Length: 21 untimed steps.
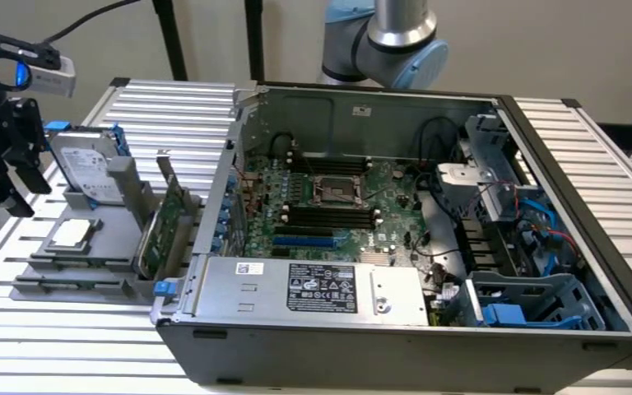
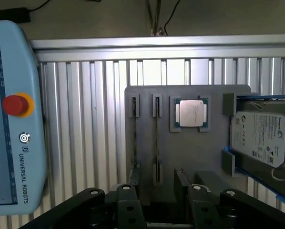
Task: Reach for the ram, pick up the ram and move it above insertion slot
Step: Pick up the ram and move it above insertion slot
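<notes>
The ram (image 2: 157,138) stands on its edge in a slot of the grey holder (image 2: 190,157) and shows as a thin dark line. My gripper (image 2: 157,185) hangs above the near end of that slot, open, with one black finger (image 2: 134,183) on each side of the ram's line and apart from it. In the exterior view the gripper (image 1: 14,193) is at the far left, above the holder (image 1: 75,271). The black memory slots (image 1: 327,216) lie on the motherboard inside the open computer case, well to the exterior view's right of the gripper.
The holder also carries a processor chip (image 2: 191,113), a hard drive (image 2: 261,143) and an upright green expansion card (image 1: 162,230). A teach pendant (image 2: 14,119) lies beside it on the slatted table. The case's wall (image 1: 223,189) stands between holder and motherboard.
</notes>
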Each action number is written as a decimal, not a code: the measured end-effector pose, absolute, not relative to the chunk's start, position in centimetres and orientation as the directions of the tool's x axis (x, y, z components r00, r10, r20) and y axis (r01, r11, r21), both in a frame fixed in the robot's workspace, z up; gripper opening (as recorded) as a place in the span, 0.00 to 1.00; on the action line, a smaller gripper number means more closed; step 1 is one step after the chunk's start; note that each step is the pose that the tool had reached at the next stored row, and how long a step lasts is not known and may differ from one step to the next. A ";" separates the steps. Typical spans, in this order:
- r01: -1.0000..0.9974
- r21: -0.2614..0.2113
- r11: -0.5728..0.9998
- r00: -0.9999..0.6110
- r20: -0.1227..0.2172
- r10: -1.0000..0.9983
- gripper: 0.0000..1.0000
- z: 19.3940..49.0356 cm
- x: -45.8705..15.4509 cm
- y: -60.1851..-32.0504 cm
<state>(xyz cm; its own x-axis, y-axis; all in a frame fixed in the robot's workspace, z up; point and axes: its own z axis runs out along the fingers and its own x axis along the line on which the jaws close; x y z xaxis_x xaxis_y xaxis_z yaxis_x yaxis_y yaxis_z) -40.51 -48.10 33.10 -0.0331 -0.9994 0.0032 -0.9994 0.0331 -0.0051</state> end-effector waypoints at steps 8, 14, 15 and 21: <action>-0.999 -0.005 0.033 -0.033 0.003 -0.999 0.42 31.7 -40.4 -48.8; -0.999 -0.005 0.033 -0.033 0.003 -0.999 0.42 30.6 -40.2 -49.3; -0.999 -0.005 0.033 -0.033 0.003 -0.999 0.42 30.4 -40.2 -49.4; -0.999 -0.005 0.033 -0.033 0.003 -0.999 0.42 29.3 -39.9 -49.9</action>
